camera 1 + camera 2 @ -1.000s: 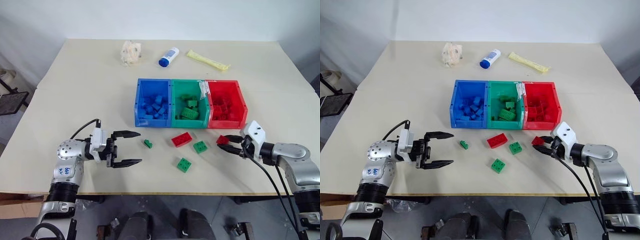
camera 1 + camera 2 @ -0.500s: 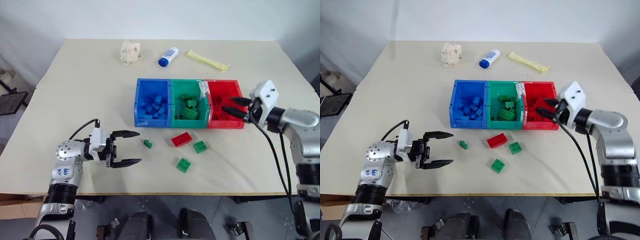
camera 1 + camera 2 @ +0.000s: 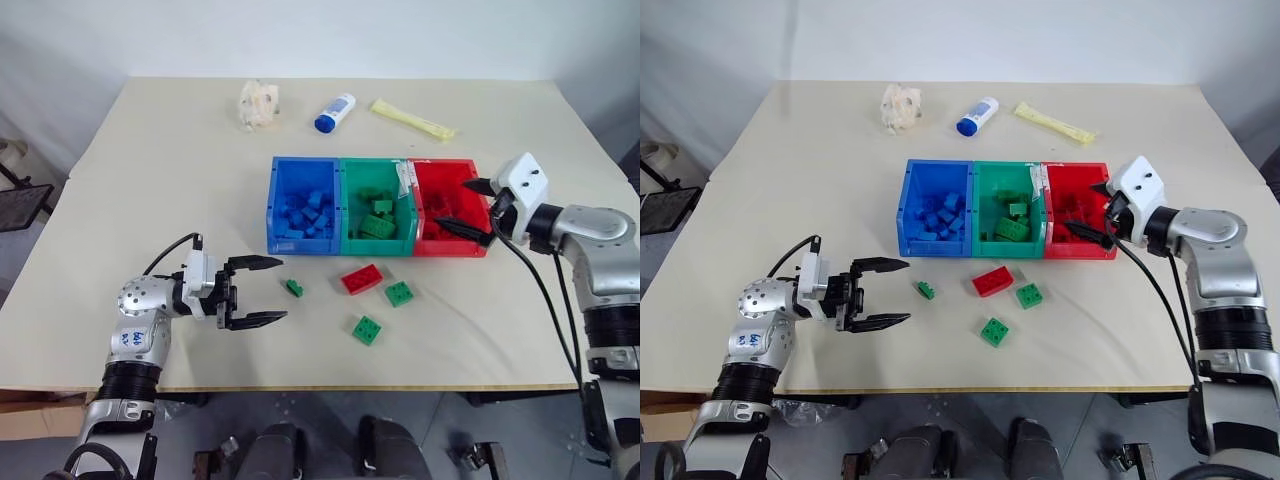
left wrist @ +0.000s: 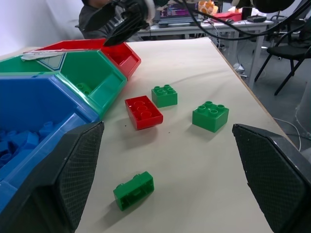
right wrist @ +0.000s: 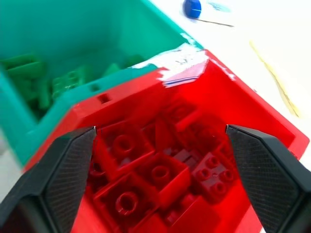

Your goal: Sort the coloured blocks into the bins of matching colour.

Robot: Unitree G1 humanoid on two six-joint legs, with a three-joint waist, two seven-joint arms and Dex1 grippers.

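Step in hand: the right gripper (image 3: 476,211) hangs over the red bin (image 3: 452,209), fingers spread apart and empty; I judge a red brick was just let go there.
Left gripper (image 3: 256,291): wide apart, holding nothing, level above the table (image 3: 150,180), near the small green brick (image 3: 295,288).
Bricks left on the table: one red brick (image 3: 362,278), two square green bricks (image 3: 400,293) (image 3: 367,330) and the small green brick, all in front of the bins.
Bins: blue bin (image 3: 303,205), green bin (image 3: 377,205) and red bin each hold bricks of own colour.
Next move: probably the left gripper must reach the small green brick, close on it, then carry it to the green bin.
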